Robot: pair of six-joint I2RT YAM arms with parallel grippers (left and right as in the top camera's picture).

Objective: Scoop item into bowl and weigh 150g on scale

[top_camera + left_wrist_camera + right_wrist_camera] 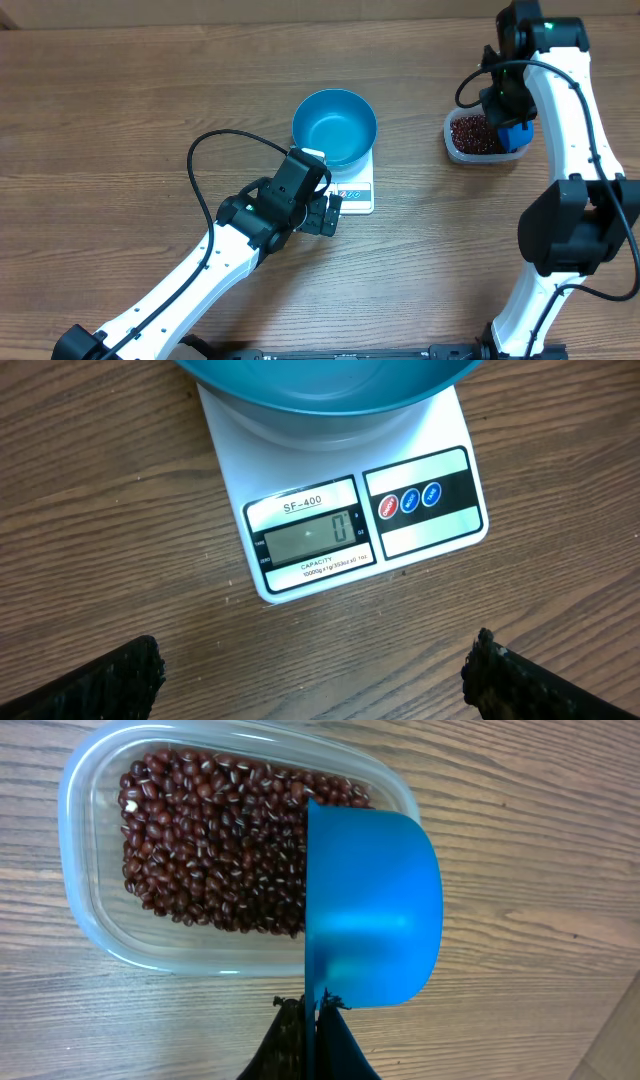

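The blue bowl (334, 125) sits on the white scale (350, 530), and the bowl has nothing in it. The little screen on the scale shows a zero. The left gripper (315, 660) hangs just in front of the scale with its two fingers spread wide apart, holding nothing. The red-brown beans (210, 850) lie in a heap in the clear plastic tub (85, 910), well apart from the bowl, over on the right side of the wooden table (120, 90). The right gripper (312, 1015) has its fingers pinched tight on the blue scoop (370, 910), which hangs over one end of the tub.
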